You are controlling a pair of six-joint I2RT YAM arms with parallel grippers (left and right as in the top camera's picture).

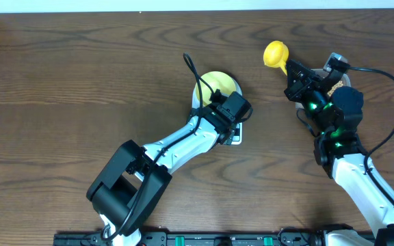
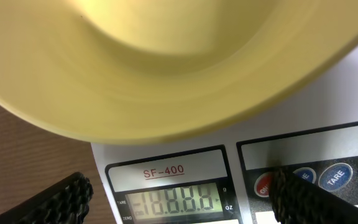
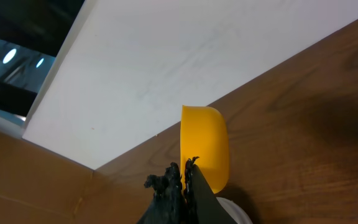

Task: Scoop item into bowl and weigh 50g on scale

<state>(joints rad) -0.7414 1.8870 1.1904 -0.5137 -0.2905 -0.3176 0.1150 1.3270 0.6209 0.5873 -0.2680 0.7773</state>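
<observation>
Left wrist view: pale yellow bowl (image 2: 166, 62) sits on white scale (image 2: 328, 106).

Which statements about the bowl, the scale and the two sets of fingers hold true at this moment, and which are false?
1. The bowl rests on the scale. True.
2. The right fingers are open and empty. False: they are shut on a yellow scoop.
3. The left fingers are spread wide at the scale's front. True.
4. The scale's display is blank. False: it shows digits.
</observation>
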